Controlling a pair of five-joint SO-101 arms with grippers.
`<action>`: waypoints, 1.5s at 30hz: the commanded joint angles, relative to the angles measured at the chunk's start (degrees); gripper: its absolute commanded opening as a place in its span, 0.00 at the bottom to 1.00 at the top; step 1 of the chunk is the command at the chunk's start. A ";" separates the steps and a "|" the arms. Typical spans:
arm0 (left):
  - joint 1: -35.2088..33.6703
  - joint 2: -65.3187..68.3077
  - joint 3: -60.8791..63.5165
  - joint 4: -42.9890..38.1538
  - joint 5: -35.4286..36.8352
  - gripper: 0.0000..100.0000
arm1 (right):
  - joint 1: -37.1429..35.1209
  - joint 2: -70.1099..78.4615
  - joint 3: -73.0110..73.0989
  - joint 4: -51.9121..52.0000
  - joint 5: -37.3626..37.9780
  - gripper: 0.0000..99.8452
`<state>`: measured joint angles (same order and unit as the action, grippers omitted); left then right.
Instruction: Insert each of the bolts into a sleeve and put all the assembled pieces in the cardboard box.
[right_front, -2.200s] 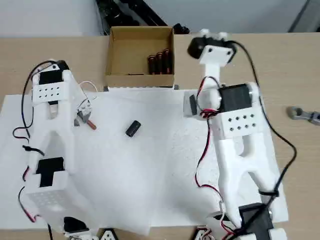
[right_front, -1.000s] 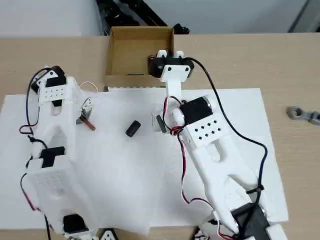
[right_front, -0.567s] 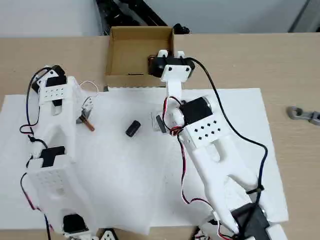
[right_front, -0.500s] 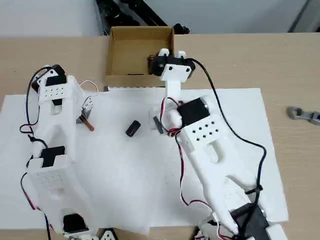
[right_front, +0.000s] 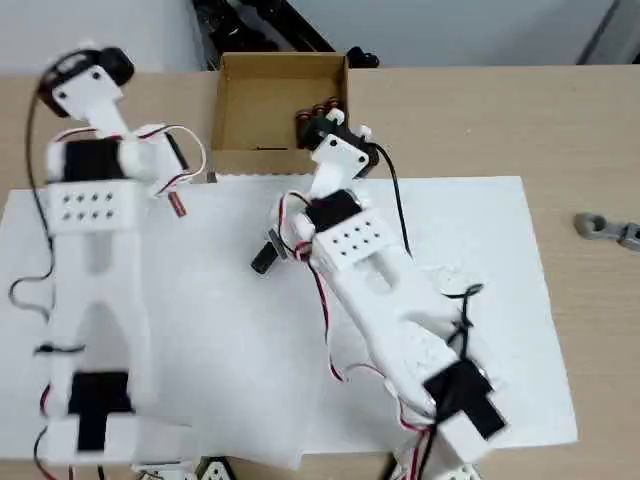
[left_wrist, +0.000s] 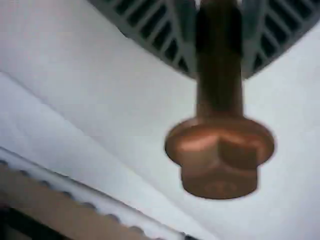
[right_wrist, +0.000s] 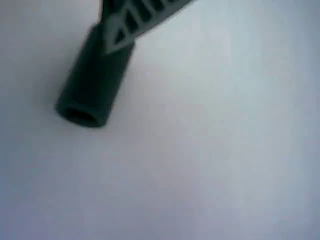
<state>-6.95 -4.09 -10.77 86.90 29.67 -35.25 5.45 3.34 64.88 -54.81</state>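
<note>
At the sleeve (right_wrist: 92, 82) now, right gripper (right_front: 276, 246).

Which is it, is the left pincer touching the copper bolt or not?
Touching. In the left wrist view the left pincer grips the copper bolt by its shank, both sides pressed.

Light wooden worktop (right_front: 560, 120), with a big white foam sheet (right_front: 480, 230) covering most of the middle. A metal wrench (right_front: 605, 229) lies on bare wood near the right edge. Some black gear (right_front: 250, 25) is piled at the back.
</note>
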 joint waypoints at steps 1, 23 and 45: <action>0.18 -8.18 -1.89 2.46 -2.90 0.00 | -0.92 3.56 -7.38 0.57 -3.52 0.30; -4.66 -18.64 -1.89 13.19 -7.47 0.00 | -6.37 29.85 -28.66 0.22 -11.25 0.30; -4.40 -18.64 -1.89 13.36 -7.38 0.00 | -6.64 34.59 -29.54 16.22 -2.37 0.10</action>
<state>-11.25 -20.62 -10.77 99.38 22.64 -40.53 38.77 -26.37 79.12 -58.51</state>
